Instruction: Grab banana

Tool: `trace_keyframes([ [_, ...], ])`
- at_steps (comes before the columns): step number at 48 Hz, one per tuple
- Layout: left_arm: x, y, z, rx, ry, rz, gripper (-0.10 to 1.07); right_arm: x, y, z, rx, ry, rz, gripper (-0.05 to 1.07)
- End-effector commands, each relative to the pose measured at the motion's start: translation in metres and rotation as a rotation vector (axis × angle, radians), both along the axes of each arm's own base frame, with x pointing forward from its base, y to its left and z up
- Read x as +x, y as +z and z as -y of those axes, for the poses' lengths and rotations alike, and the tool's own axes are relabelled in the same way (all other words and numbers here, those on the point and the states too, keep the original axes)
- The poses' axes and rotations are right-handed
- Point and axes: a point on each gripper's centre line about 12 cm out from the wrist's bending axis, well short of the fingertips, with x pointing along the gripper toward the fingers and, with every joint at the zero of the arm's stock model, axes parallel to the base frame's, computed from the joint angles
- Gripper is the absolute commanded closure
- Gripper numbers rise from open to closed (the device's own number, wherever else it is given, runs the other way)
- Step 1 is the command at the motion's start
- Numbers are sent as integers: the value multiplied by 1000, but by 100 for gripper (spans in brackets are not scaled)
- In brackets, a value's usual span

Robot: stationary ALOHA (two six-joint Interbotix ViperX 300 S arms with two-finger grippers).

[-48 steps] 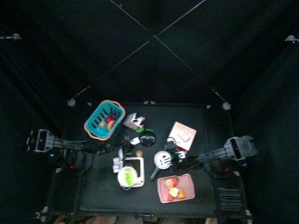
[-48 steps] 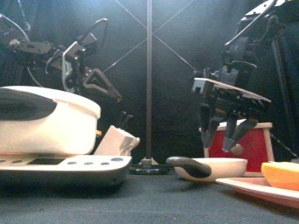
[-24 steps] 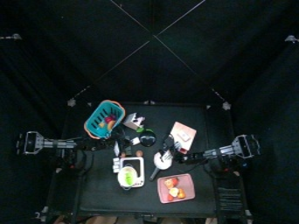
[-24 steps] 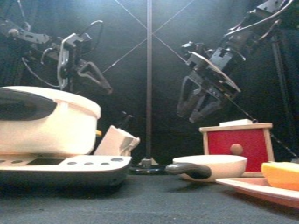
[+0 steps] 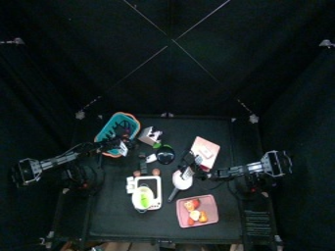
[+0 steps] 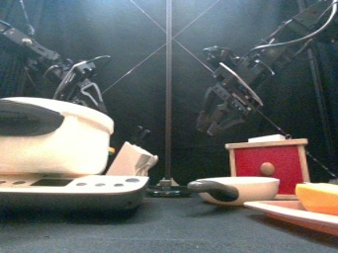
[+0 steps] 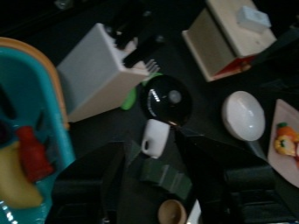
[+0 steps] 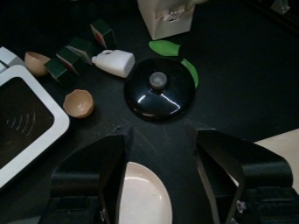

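Note:
The banana (image 7: 14, 175) is a small yellow piece lying in the teal basket (image 7: 41, 83), next to an orange-red piece (image 7: 33, 149). In the top view my left gripper (image 5: 118, 148) is over the basket's (image 5: 116, 127) near rim and hides most of what is inside. It hangs open and empty at the upper left of the front view (image 6: 79, 85). My right gripper (image 8: 170, 179) is open and empty above a white bowl (image 8: 146, 201) and hangs tilted in the front view (image 6: 218, 104).
A white knife block (image 7: 100, 57), a black lid (image 7: 167, 96), a small white bottle (image 7: 156, 138) and a red-and-white box (image 5: 203, 149) stand mid-table. A white cooker (image 6: 46, 133) and a pink plate (image 5: 197, 211) with orange fruit sit at the front.
My left gripper has swung from the table's middle up over the basket. My right gripper has risen, tilted and shifted a little left.

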Motion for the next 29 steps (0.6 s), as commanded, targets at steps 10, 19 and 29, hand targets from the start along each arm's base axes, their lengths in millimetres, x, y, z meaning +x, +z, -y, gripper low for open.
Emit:
trace_keyframes([
  [10,-23,23,-38,66,60,-159,13,-2,11,0,-3,4,31,17],
  [19,-48,3,-54,14,154,-234,13,-1,9,0,-4,6,27,17],
  [29,-58,-27,-58,-58,184,-301,13,-3,7,0,-4,6,21,17],
])
